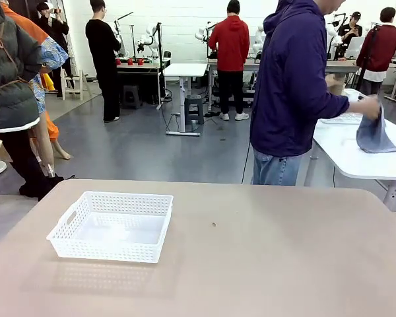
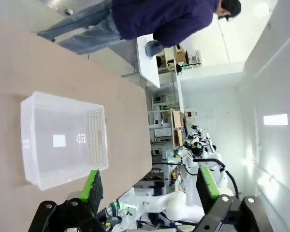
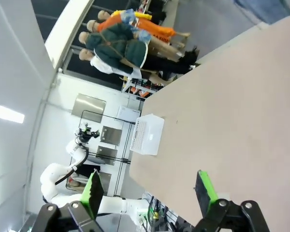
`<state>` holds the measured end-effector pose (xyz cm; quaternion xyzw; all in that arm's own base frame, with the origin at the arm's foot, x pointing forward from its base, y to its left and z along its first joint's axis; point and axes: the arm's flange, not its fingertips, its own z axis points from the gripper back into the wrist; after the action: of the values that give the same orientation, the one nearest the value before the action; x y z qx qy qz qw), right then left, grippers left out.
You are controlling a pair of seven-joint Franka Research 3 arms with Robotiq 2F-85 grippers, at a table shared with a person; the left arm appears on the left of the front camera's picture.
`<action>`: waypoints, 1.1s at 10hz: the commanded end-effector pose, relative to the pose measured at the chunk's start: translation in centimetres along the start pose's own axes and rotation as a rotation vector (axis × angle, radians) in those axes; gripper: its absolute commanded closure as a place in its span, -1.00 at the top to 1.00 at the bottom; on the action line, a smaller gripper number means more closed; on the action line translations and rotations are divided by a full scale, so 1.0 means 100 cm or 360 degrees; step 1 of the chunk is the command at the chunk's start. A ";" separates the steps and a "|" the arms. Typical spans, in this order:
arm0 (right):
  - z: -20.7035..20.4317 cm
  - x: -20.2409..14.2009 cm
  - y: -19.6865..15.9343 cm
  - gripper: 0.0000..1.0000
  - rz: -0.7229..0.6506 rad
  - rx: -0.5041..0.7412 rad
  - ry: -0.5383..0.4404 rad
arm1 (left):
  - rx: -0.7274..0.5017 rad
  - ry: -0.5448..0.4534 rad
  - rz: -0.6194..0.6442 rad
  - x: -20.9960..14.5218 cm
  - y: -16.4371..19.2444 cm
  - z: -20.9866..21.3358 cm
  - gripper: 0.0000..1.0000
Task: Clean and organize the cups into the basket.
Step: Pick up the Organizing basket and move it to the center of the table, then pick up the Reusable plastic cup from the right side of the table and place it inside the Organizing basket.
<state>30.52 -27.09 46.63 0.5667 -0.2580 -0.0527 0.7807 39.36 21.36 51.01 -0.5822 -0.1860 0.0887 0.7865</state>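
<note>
1. We see the basket (image 1: pixel 129 195) as a shallow rectangular tray of white plastic, with lattice-mesh walls and a smooth rim. An oval handle cutout opens in the short wall that faces the left edge.
2. The basket sits on the left half of the tan surface (image 1: pixel 284 257). It lies about midway between the near and far edges and is closer to the left edge than to the middle. Its smooth floor shows through the open top.
3. In the left wrist view the basket (image 2: pixel 96 137) lies flat, with pale glints on its floor and one meshed wall with its handle slot turned toward us.
4. The left pincer (image 2: pixel 150 186) is spread wide, with nothing between its green pads (image 2: pixel 93 186). It is held above the surface, and the basket lies just beyond one finger.
5. The right pincer (image 3: pixel 149 188) is likewise spread, holding nothing. It is well apart from the basket (image 3: pixel 147 134), which looks small near the surface's opposite edge.
6. A small dark speck (image 1: pixel 214 224) lies on the surface, right of the basket and apart from it.
7. Past the far edge a person (image 1: pixel 290 86) in a purple hooded top and jeans is turned toward a neighbouring white table (image 1: pixel 356 162). One hand (image 1: pixel 367 105) holds a grey-blue cloth (image 1: pixel 375 135) over it.
</note>
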 end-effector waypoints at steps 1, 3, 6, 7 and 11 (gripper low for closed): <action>0.013 0.011 -0.021 1.00 -0.0037 0.0065 -0.0048 | -0.0062 0.0013 0.0054 0.014 0.022 0.019 1.00; 0.032 0.008 -0.043 1.00 -0.0111 0.0112 -0.0134 | -0.0116 -0.0024 0.0164 0.014 0.055 0.041 1.00; 0.048 0.004 -0.067 1.00 -0.0214 0.0130 -0.0241 | -0.0108 -0.0114 0.0268 0.009 0.081 0.057 1.00; 0.051 0.005 -0.062 1.00 -0.0197 0.0142 -0.0273 | -0.0064 -0.0131 0.0262 0.008 0.080 0.061 1.00; 0.044 -0.007 -0.065 1.00 -0.0245 0.0118 -0.0223 | -0.0081 -0.0077 0.0278 0.003 0.087 0.053 1.00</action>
<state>29.65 -33.09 41.45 0.6069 -0.2708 -0.1458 0.7329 38.38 28.80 44.16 -0.6120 -0.1549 0.1667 0.7574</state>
